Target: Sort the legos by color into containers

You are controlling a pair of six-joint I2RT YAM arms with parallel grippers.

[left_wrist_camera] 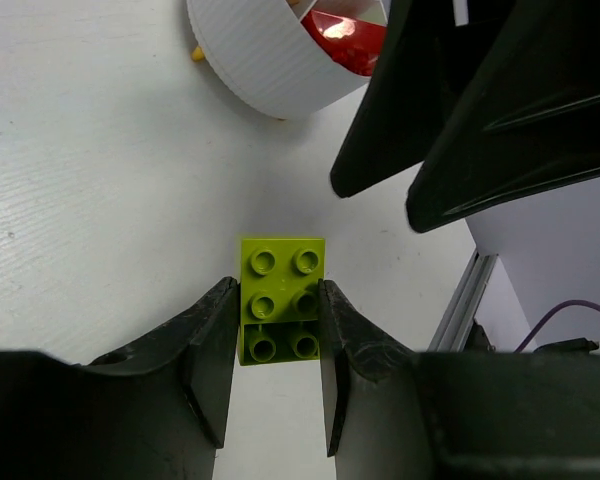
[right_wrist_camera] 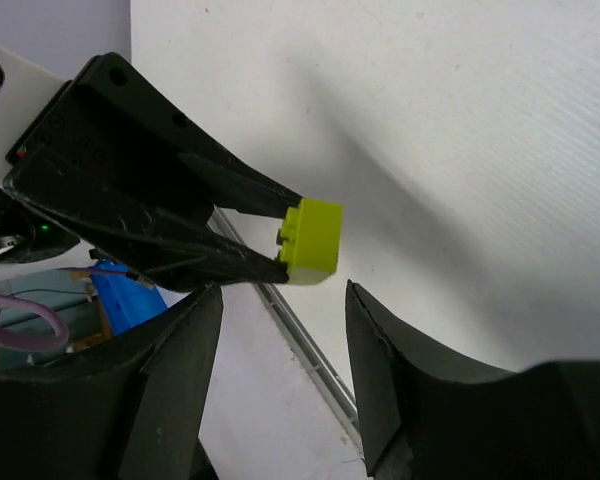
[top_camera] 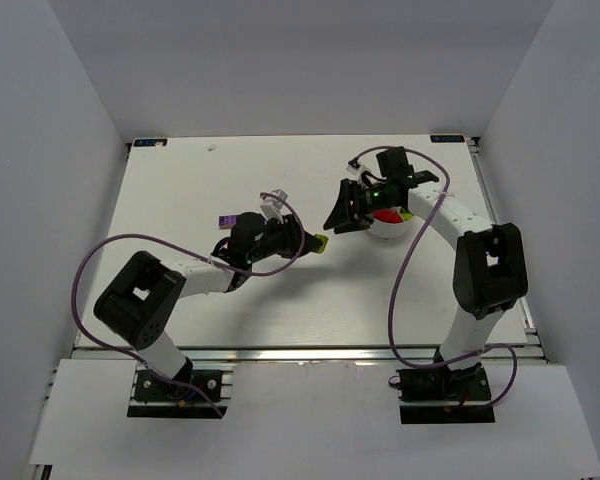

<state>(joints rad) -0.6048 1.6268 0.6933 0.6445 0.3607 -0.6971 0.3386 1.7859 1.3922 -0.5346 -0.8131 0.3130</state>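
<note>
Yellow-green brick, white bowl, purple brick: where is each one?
yellow-green brick point(left_wrist_camera: 282, 295): left wrist view, studded top face.
white bowl point(left_wrist_camera: 265, 60): left wrist view, ribbed outer wall.
purple brick point(top_camera: 226, 219): top external view, its middle.

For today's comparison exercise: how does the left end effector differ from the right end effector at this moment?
The left end effector is shut on a yellow-green brick; the right end effector is open and empty. The left one is out over bare table; the right one is closer to the white bowl. Both are black and two-fingered, and they face each other.
</note>
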